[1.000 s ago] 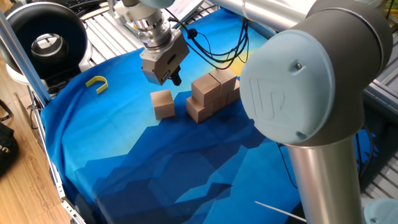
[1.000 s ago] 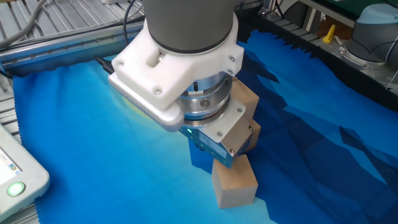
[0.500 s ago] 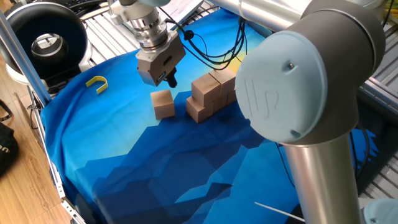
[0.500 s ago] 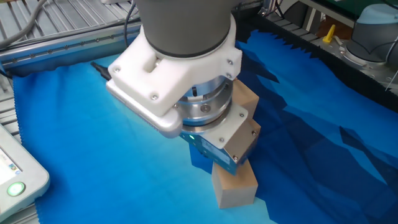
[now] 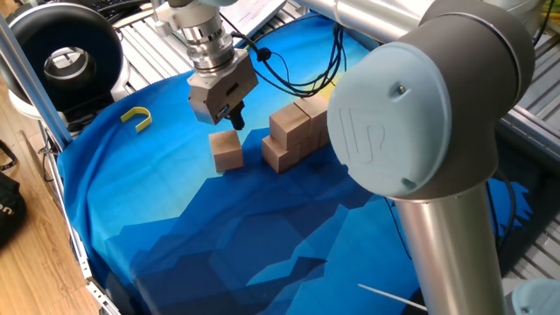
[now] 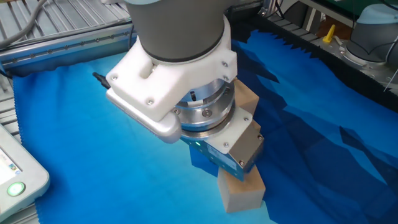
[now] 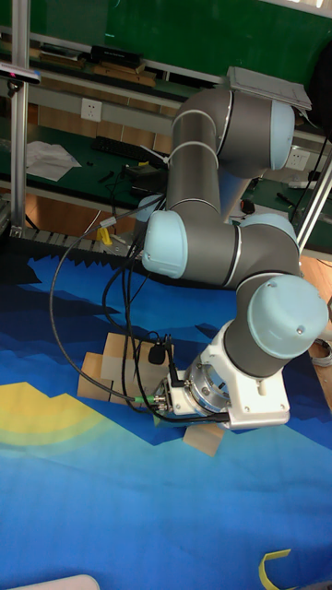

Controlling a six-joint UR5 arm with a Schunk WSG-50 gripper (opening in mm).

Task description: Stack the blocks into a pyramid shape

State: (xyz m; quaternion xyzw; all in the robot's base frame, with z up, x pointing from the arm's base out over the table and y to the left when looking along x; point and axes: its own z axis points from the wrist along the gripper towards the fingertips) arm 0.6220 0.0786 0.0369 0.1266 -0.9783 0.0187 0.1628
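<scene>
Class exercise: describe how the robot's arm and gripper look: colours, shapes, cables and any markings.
The arm is a chain of silver-grey metal tubes with round pale blue joint caps, one embossed with a UR logo. A white wrist block and ribbed metal ring carry the boxy grey gripper with dark fingers. Black cables run along it.

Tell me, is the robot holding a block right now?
No. The gripper hangs just above the lone block, which sits on the blue cloth. Nothing shows between the jaws; whether they are open cannot be told.
</scene>
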